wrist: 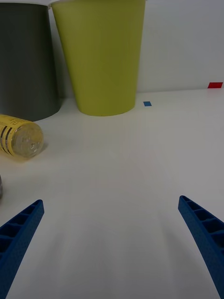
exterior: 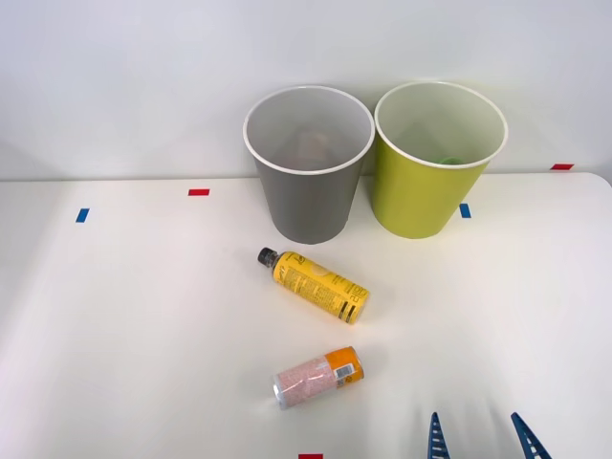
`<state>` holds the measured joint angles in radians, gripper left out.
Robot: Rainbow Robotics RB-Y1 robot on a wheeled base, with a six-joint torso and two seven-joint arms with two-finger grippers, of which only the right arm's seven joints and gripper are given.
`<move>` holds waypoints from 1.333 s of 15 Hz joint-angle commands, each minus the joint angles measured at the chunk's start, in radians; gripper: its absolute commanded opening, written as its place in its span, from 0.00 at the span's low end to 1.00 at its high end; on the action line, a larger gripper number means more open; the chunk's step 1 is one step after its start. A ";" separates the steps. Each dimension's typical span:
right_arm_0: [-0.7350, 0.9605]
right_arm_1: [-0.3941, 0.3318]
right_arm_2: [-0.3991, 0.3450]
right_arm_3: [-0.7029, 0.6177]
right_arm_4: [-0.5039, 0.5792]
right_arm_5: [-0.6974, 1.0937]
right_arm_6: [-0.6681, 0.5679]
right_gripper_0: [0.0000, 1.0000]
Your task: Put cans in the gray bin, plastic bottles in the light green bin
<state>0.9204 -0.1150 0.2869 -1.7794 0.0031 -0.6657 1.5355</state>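
Observation:
The can, pink-white speckled with an orange band, lies on its side near the table's front; a sliver of it shows in the right wrist view. The yellow plastic bottle with a black cap lies on its side behind it, its clear base toward the wrist camera. The gray bin and the light green bin stand upright side by side at the back, seen also as gray bin and green bin. My right gripper is open at the front edge, right of the can, holding nothing.
Small red tape marks and blue tape marks dot the white table. A white wall rises just behind the bins. Something green lies inside the light green bin.

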 commanded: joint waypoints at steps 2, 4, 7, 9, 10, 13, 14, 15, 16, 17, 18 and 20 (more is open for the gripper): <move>0.000 0.000 0.000 0.000 0.000 0.000 0.000 1.00; 0.000 0.000 0.000 0.000 0.000 0.000 0.000 1.00; 0.000 0.000 0.000 0.000 0.000 0.000 0.000 1.00; 0.000 0.000 0.000 0.000 0.000 0.000 0.000 1.00; 0.000 0.000 0.000 0.000 0.000 0.000 0.000 1.00; 0.000 0.000 0.000 0.000 0.000 0.000 0.000 1.00; 0.000 0.000 0.000 0.000 0.000 0.000 0.000 1.00; 0.000 0.000 0.000 0.000 0.000 0.000 0.000 1.00; 0.000 0.000 0.000 0.000 0.000 0.000 0.000 1.00; 0.000 0.000 0.000 0.000 0.000 0.000 0.000 1.00; 0.000 0.000 0.000 0.000 0.000 0.000 0.000 1.00; 0.000 0.000 0.000 0.000 0.000 0.000 0.000 1.00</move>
<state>0.9204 -0.1150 0.2869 -1.7794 0.0031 -0.6657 1.5355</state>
